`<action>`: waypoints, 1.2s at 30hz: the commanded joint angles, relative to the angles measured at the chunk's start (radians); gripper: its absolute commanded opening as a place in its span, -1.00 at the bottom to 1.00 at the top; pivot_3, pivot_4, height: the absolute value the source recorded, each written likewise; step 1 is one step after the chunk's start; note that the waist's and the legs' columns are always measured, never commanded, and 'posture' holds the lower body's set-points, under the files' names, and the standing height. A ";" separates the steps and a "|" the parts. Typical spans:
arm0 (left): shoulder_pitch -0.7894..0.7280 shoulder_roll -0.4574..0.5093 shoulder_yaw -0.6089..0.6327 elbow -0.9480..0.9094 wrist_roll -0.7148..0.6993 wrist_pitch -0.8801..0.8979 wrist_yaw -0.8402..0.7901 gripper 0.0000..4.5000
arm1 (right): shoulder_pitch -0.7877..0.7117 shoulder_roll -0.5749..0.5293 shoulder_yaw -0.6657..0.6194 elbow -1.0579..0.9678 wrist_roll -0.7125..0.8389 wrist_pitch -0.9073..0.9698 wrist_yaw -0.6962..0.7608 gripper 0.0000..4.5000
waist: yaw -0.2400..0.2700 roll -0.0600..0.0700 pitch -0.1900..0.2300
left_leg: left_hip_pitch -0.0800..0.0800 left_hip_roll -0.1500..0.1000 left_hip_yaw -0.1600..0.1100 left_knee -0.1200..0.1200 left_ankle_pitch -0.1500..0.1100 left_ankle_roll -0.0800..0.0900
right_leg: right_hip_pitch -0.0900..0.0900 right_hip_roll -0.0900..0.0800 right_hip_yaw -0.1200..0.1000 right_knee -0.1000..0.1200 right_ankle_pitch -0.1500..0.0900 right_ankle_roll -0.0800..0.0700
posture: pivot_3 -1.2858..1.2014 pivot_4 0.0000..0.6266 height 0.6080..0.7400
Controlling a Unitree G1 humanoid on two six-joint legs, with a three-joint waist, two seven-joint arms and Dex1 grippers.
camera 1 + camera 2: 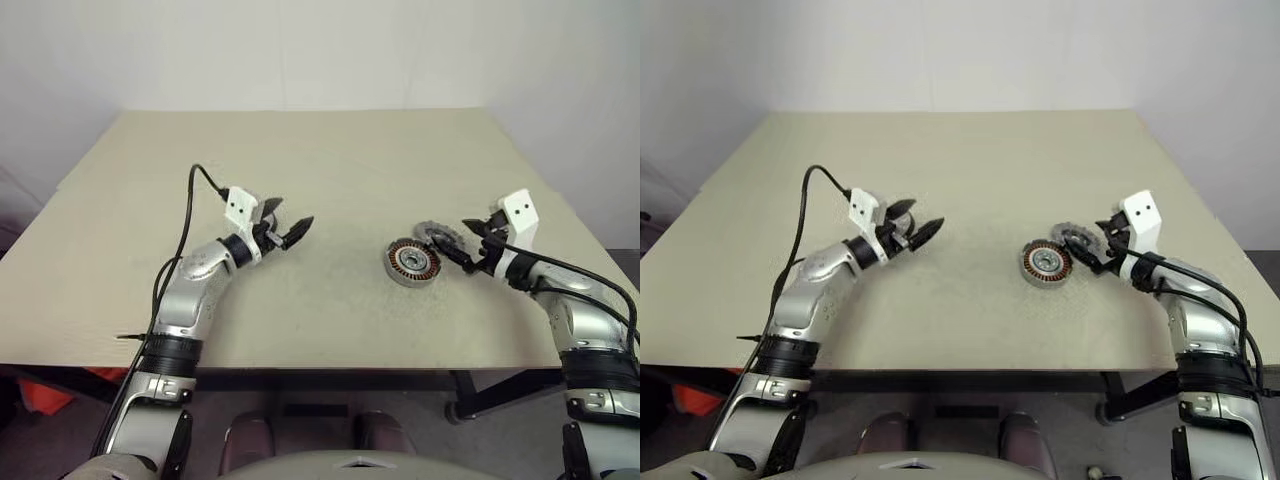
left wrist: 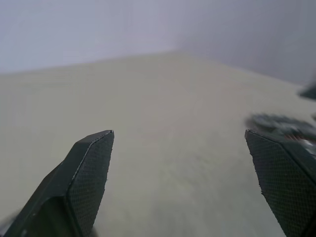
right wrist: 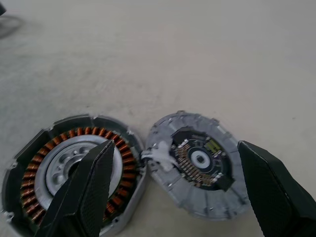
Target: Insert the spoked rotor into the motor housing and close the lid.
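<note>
1. The motor housing (image 3: pixel 30 144) lies on the worktop (image 1: pixel 330 150), right of centre and toward the near edge. Its copper windings face up.
2. A silver disc with holes sits inside that copper ring. I take it for the housing's own hub; the spoked rotor (image 3: pixel 58 167) is not seated yet but lies on the worktop by the left tool.
3. The lid (image 3: pixel 197 163) lies just right of the housing, inner face up and showing a dark board. Something small and white bridges the two rims.
4. So seating the rotor is the job in hand. The lid must then be gripped by its rim, turned over and lowered squarely, without trapping that white piece.
5. The right tool (image 1: pixel 468 243) hangs spread wide and empty over the lid — well placed, but it should straddle the lid alone, not the housing.
6. The left tool (image 1: pixel 290 215) hovers released and empty, well left of the housing and lid — it could come in and steady the housing.
</note>
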 commanded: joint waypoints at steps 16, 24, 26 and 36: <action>0.019 0.012 -0.004 -0.032 -0.009 0.010 -0.036 0.99 | -0.006 -0.015 -0.003 -0.070 0.018 -0.006 0.046 1.00 | 0.000 0.000 0.000 | 0.000 0.000 0.000 -0.001 0.000 0.000 | 0.000 0.000 -0.001 -0.001 0.000 0.000 | 0.03 -1.00 1.00; 0.006 0.012 -0.006 -0.019 -0.010 0.013 -0.041 0.99 | -0.007 -0.018 0.000 -0.072 0.018 0.000 0.066 1.00 | 0.000 0.000 0.000 | 0.000 0.000 0.000 -0.001 0.000 0.000 | 0.000 0.000 -0.001 -0.001 0.000 0.000 | 0.03 -1.00 1.00; 0.005 0.012 -0.005 -0.017 -0.009 0.013 -0.043 0.99 | -0.009 -0.018 0.000 -0.068 0.016 -0.001 0.069 1.00 | 0.000 0.000 0.000 | 0.000 0.000 0.000 -0.002 0.000 0.000 | 0.000 0.000 -0.001 -0.001 0.000 0.000 | 0.03 -1.00 1.00; 0.013 0.011 -0.007 -0.024 -0.008 0.015 -0.045 0.99 | 0.003 -0.028 0.016 -0.077 -0.004 -0.002 0.076 1.00 | -0.001 0.000 0.000 | 0.000 0.000 0.000 -0.003 0.000 0.000 | 0.000 0.000 -0.001 -0.001 0.000 0.000 | 0.03 -1.00 1.00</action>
